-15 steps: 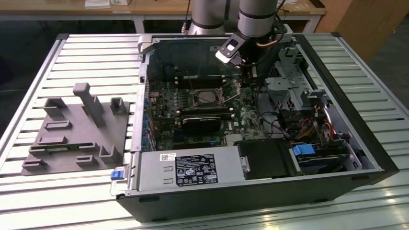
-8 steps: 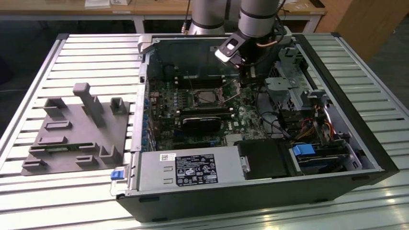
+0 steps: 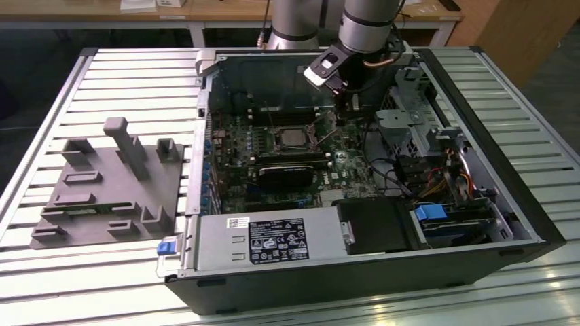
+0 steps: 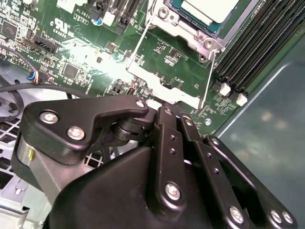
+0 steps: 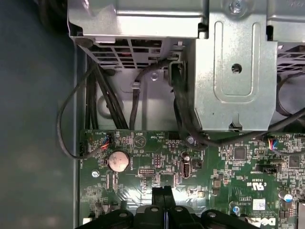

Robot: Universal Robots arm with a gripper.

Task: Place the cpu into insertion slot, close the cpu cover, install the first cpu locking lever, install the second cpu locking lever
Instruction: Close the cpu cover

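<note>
Seated in the insertion slot: the cpu, pale face up. The cpu cover is swung open off the slot, on the gripper side. Fingers are pressed together with nothing between them, tips right beside the cover's outer edge; can't tell if touching. Exterior view: the gripper sits inside the open computer case, just beside the slot.

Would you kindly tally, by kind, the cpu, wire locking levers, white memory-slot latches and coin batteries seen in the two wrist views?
cpu: 1
wire locking levers: 2
white memory-slot latches: 2
coin battery: 1
Total: 6
</note>
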